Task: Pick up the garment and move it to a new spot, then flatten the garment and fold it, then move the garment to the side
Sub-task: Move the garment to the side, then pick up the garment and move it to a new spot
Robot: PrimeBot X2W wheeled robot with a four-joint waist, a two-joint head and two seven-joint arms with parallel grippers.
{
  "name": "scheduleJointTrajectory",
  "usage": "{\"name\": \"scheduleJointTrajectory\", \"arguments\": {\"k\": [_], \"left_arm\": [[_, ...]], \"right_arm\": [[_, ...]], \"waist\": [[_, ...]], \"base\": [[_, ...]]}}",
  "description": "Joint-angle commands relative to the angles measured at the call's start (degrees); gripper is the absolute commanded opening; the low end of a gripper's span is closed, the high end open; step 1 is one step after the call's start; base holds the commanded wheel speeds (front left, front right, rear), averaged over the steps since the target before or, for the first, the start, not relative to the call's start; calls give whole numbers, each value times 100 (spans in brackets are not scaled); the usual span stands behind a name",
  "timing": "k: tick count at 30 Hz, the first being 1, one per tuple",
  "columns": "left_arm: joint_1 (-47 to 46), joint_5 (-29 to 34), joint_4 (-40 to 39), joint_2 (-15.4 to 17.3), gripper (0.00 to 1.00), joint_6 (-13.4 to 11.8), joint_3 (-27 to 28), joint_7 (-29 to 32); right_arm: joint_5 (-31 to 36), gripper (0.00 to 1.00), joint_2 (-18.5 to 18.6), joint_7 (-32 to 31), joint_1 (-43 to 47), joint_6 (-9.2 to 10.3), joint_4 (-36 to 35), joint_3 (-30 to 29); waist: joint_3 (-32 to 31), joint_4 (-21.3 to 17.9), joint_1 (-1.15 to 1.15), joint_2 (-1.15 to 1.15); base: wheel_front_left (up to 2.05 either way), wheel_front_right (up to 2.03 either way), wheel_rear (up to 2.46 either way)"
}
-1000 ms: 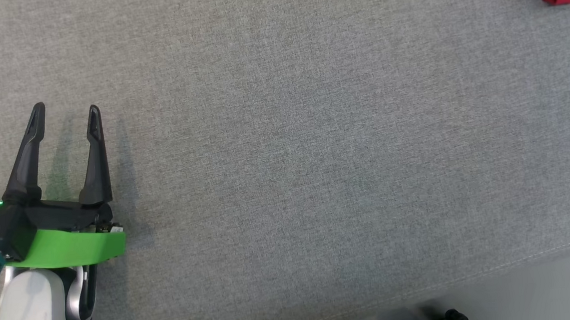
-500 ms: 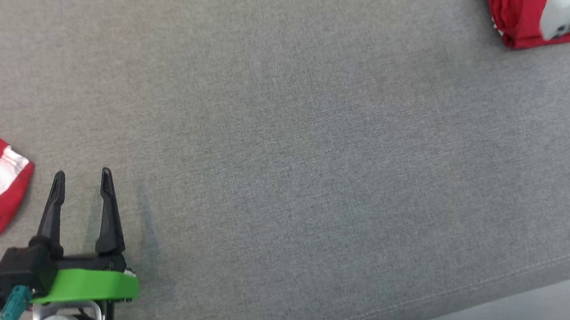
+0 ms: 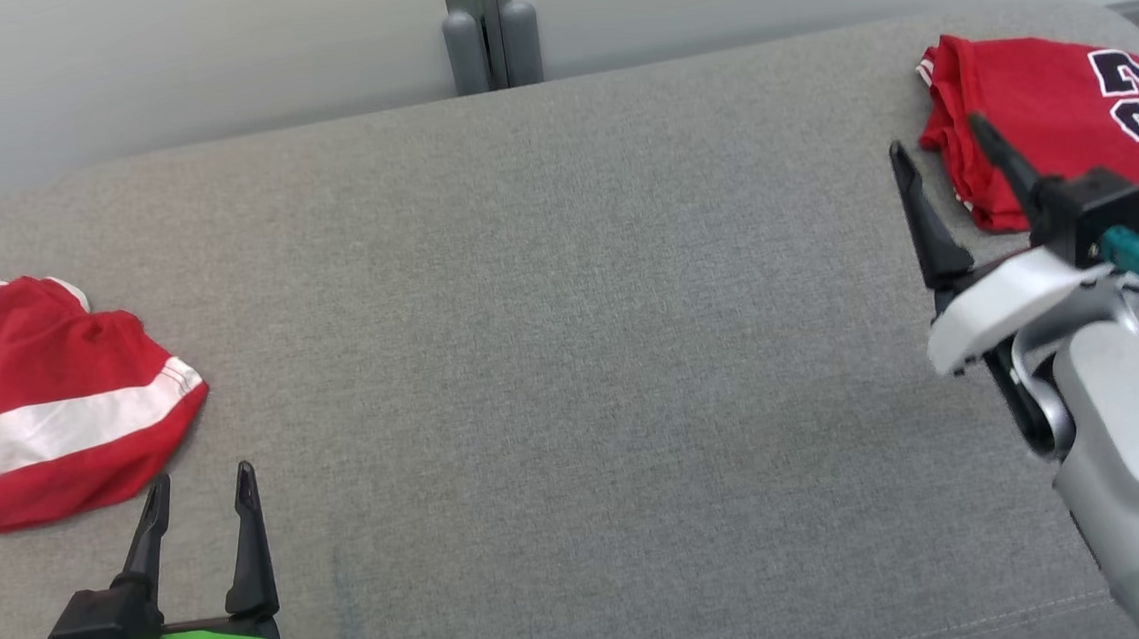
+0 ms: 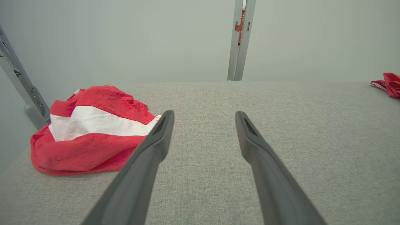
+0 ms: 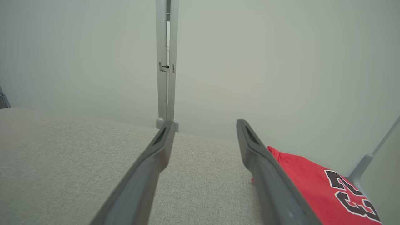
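Grey table (image 3: 572, 359): left gripper (image 3: 203, 475) and right gripper (image 3: 935, 133) gape empty; left should pinch the garment (image 3: 44, 396), seemingly shorts, by a raised fold.

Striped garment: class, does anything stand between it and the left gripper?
Nothing visible does. Bare grey cushion separates the left gripper, jaws open, from the striped garment, which lies ahead and to its left.

Soft, even light is spreading over the grey fabric table (image 3: 567, 290), and the left pincer (image 3: 202, 473) is casting only a faint shadow to its right. In both wrist views the fingers (image 4: 134, 190) are blurring toward the bottom edge, while the pale wall (image 5: 78, 56) is looking hazy.
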State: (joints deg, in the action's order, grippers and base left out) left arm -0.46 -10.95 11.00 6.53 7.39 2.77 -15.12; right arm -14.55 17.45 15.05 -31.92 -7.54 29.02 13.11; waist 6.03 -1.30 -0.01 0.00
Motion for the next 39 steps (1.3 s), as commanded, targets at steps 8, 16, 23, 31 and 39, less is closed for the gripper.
{"name": "scheduleJointTrajectory", "arguments": {"k": [8,16,23,31,39], "left_arm": [[253,67,161,-42,100,21,54,0],[314,106,340,-59,100,21,38,0],[323,94,487,-47,100,21,14,0],[272,87,605,9,100,21,-32,0],[296,106,644,26,100,21,-41,0]], "right_arm": [[-120,100,-298,15,1406,11,-691,-233],[-147,100,-515,14,2428,10,-1232,-546],[-42,100,-699,15,3061,10,-1554,-819],[20,100,-910,15,3491,10,-1762,-1047],[46,100,-975,14,3617,10,-1815,-1133]], "waist": [[-752,236,1,0],[-912,190,1,0],[-1015,214,1,0],[-1062,278,1,0],[-1086,299,1,0]], "base": [[0,0,0],[0,0,0],[0,0,0],[0,0,0],[0,0,0]]}}
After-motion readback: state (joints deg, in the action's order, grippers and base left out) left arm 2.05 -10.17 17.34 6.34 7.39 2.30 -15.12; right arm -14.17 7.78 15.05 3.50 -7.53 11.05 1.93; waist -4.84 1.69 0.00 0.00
